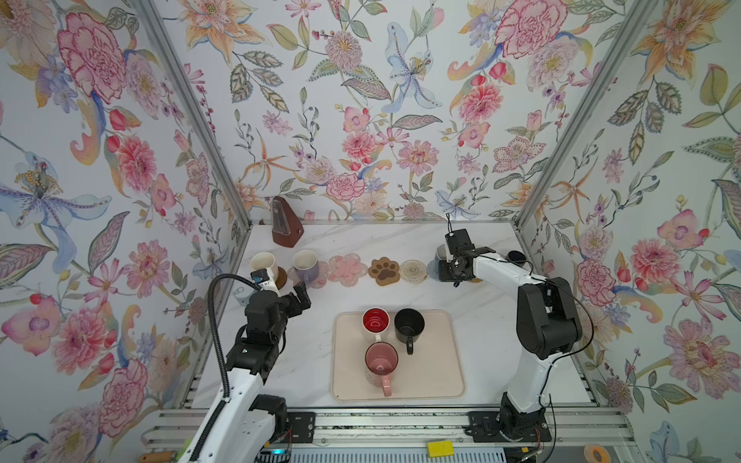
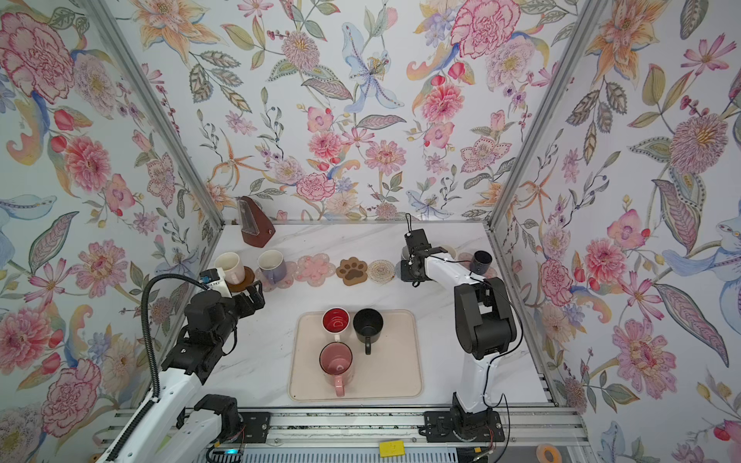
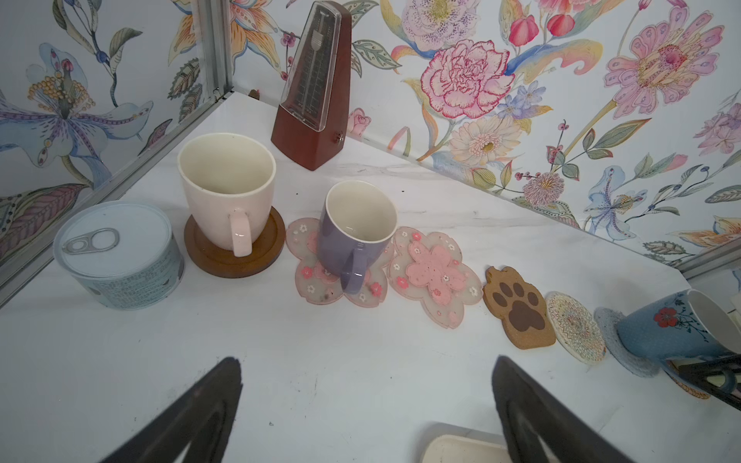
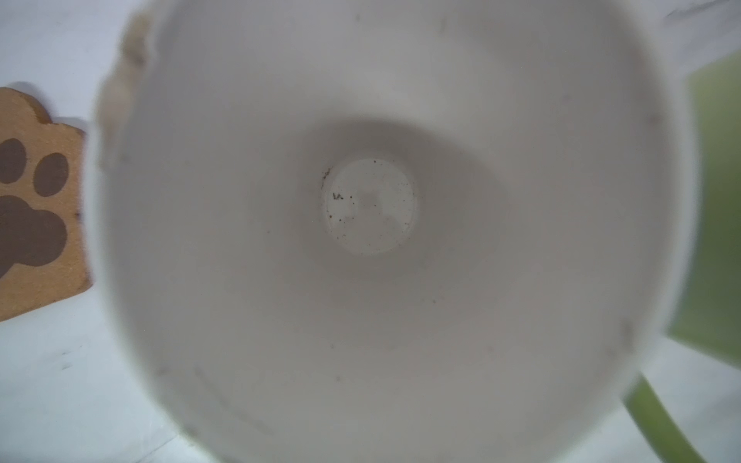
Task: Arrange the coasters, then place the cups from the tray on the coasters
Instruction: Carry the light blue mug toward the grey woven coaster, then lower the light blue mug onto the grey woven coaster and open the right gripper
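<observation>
A row of coasters lies along the back of the table. A cream-pink cup (image 3: 224, 192) stands on the brown disc (image 3: 208, 260) and a lavender cup (image 3: 357, 236) on a pink flower (image 3: 304, 272). A second pink flower (image 3: 435, 276), the paw print (image 3: 519, 308) and a cream woven round (image 3: 575, 326) are bare. My right gripper (image 1: 451, 270) is shut on the blue cup (image 3: 665, 332), whose base sits over the grey coaster (image 3: 611, 336). My left gripper (image 3: 367, 360) hangs open and empty in front of the lavender cup. The tray (image 1: 437, 373) holds red-inside (image 1: 375, 320), black (image 1: 409, 325) and pink (image 1: 381, 360) cups.
A pale-blue can (image 3: 116, 256) stands left of the cream-pink cup, near the left wall. A brown metronome (image 1: 285, 222) stands at the back left. A light green cup (image 4: 717, 208) is beside the blue cup, and a small dark navy cup (image 1: 516, 256) stands at the far right.
</observation>
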You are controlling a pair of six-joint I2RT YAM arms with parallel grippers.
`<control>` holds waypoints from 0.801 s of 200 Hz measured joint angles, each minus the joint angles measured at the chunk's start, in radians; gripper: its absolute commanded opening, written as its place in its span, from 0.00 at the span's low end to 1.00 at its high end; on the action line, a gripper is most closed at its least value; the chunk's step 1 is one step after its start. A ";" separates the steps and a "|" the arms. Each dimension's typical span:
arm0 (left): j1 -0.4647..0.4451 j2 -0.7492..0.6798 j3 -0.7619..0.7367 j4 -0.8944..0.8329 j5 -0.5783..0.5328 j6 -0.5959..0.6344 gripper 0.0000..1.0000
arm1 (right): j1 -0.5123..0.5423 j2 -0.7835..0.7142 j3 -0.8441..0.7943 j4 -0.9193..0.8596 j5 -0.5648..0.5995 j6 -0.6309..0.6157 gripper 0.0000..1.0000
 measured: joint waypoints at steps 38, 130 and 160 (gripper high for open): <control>0.000 0.000 0.000 0.000 0.000 0.000 0.99 | -0.002 0.003 0.000 0.015 -0.003 0.000 0.00; 0.000 0.000 0.000 0.000 0.000 0.000 0.99 | -0.002 0.006 0.000 0.022 -0.006 0.000 0.12; 0.000 0.000 0.000 0.000 0.000 0.000 0.99 | -0.006 0.005 0.000 0.035 -0.010 0.006 0.38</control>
